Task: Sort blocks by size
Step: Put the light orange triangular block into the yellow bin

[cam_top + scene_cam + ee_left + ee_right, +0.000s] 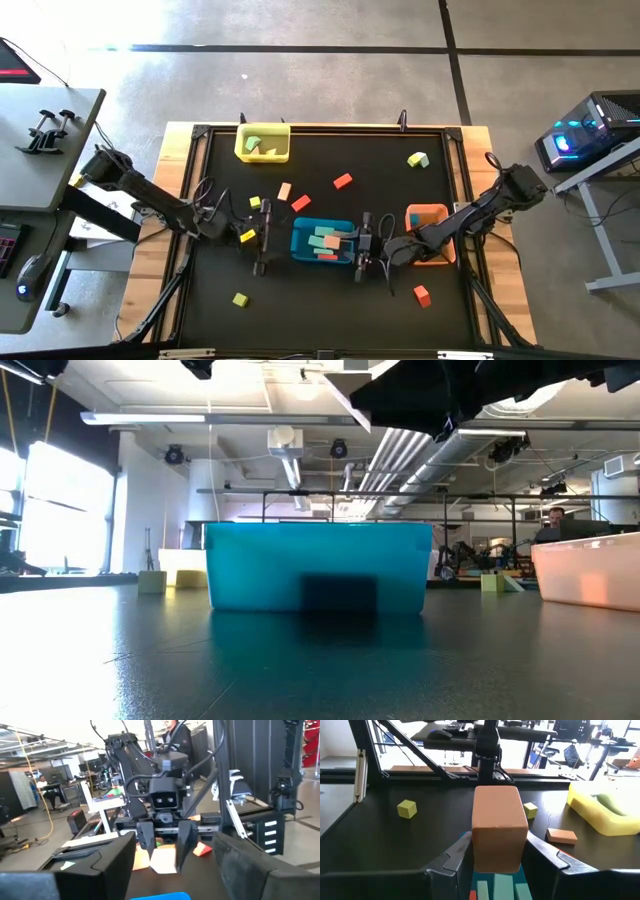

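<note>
The blue tray (300, 228) stands mid-table and holds several blocks (325, 241). My right gripper (362, 258) hovers at the tray's right end, shut on a tan block (499, 827), which also shows in the left wrist view (162, 861). My left gripper (262, 245) is at the tray's left end, facing the right one; its fingers (102, 862) are open, with nothing between them. Loose blocks lie flat on the mat: red (343, 181), lime (418, 159), tan (285, 191), yellow (240, 299). My right gripper pinches the tan block by two opposite sides (478, 854) between its two fingers (456, 856). The fingers come nearly level from the table's right. The block stands upright between them, lifted clear above the blue tray's right end.
A yellow tray (262, 143) with pale green blocks sits at the far left and an orange tray (428, 218) at the right, just behind my right arm. More loose blocks lie around: red (300, 203), yellow (255, 202), orange-red (421, 295). A person is in the room beyond the table.
</note>
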Motion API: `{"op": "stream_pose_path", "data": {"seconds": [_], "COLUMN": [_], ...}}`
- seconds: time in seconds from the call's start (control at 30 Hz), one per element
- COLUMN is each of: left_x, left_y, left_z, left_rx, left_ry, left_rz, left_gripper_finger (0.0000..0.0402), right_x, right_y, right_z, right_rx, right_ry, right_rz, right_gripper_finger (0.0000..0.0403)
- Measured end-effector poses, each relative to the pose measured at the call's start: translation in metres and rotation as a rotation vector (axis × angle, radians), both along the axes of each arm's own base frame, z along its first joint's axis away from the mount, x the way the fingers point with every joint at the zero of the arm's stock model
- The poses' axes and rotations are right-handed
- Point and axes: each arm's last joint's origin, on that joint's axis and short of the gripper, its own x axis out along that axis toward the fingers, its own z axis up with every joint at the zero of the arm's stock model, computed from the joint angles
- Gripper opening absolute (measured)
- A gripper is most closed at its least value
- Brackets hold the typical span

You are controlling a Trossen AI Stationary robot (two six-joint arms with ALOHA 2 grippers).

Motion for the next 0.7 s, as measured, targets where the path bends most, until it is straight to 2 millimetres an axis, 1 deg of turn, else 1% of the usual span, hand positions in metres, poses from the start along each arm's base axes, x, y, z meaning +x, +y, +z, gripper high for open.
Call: {"op": "stream_pose_path", "data": {"seconds": [0.2, 0.4, 0.5, 0.6, 0.7], "left_x": [0.001, 0.002, 0.002, 0.004, 0.006], "left_y": [0.003, 0.002, 0.003, 0.002, -0.001], "left_z": [0.002, 0.001, 0.002, 0.008, 0.015], "left_rx": [-0.003, 0.010, 0.011, 0.012, 0.054], "left_ry": [-0.019, -0.019, -0.021, -0.027, -0.025], "left_rz": [0.010, -0.007, 0.030, 0.069, 0.068], "left_gripper_finger": [0.0272, 0.0273, 0.0273, 0.0273, 0.0273], "right_x": [0.000, 0.000, 0.000, 0.000, 0.000], "right_y": [0.000, 0.000, 0.000, 0.000, 0.000], "right_z": [0.001, 0.001, 0.001, 0.001, 0.001], "right_rx": [0.003, 0.003, 0.004, 0.007, 0.009], "right_ry": [-0.007, -0.008, -0.008, -0.008, -0.008], "right_rz": [0.000, 0.000, 0.000, -0.001, 0.000], "right_gripper_finger": [0.0134, 0.0134, 0.0134, 0.0134, 0.0134]}}
